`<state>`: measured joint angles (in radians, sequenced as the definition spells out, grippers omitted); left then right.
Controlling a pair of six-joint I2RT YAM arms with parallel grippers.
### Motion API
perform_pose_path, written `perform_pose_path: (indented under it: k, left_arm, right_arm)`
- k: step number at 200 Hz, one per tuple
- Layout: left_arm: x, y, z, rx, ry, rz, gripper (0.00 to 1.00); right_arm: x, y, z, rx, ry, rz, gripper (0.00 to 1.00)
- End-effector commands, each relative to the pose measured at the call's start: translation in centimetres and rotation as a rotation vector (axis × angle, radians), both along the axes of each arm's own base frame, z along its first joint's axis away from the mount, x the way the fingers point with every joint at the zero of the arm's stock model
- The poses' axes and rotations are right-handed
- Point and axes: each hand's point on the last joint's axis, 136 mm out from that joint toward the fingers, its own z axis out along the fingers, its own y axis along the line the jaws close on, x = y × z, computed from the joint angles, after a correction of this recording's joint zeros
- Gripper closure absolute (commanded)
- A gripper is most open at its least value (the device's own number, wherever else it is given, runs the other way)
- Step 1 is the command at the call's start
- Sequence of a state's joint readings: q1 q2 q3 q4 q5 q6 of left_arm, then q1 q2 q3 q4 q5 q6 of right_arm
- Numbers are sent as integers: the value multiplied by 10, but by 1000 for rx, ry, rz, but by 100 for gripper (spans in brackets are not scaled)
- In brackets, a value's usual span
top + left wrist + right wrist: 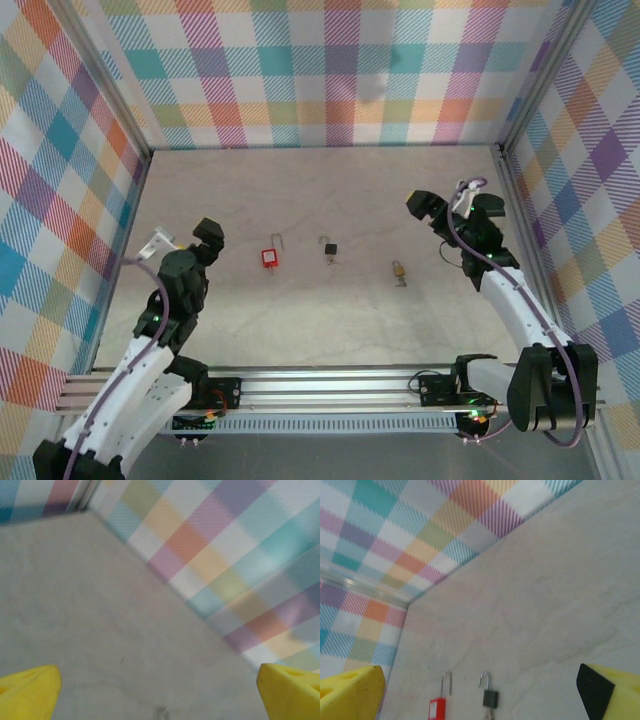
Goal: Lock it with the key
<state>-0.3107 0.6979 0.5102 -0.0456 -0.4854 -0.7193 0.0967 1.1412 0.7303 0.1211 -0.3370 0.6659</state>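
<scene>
Both pincers spread wide and empty; three padlocks lie between them.
Left gripper [159,694] holds nothing. Mid-table, in a row: red plastic-cased padlock [269,257], small black padlock [329,250], brass padlock [398,269]. These are probably light, rigid and slippery, so pinch the flat body. Right gripper [457,206] holds nothing.

Left tool [183,238] and right tool [455,201] — both gaping.

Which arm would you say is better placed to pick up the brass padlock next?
Right: its open fingers hang nearest the brass padlock, while the left arm sits beyond the red padlock and black padlock.
</scene>
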Motion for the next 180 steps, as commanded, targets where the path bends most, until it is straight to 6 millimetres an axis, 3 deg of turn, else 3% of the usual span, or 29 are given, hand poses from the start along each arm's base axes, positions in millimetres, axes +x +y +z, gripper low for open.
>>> perform_pose_path:
  k: [1, 29, 58, 85, 134, 180]
  left_arm:
    - [3, -15, -31, 19, 190, -78, 0]
    - [18, -31, -46, 53, 322, -134, 0]
    - [23, -48, -70, 110, 494, -211, 0]
    - [26, -64, -81, 156, 569, -253, 0]
    - [37, -93, -91, 299, 684, -317, 0]
    - [40, -109, -120, 309, 794, -368, 0]
  right_arm:
    - [-14, 19, -2, -168, 6, 40, 1]
    - [-24, 30, -17, -283, 42, 46, 1]
    - [-29, 31, -31, -306, 70, 37, 1]
    - [-33, 35, -41, -319, 68, 42, 1]
    - [-33, 36, -35, -360, 37, 44, 1]
    - [-35, 41, -34, -359, 29, 73, 1]
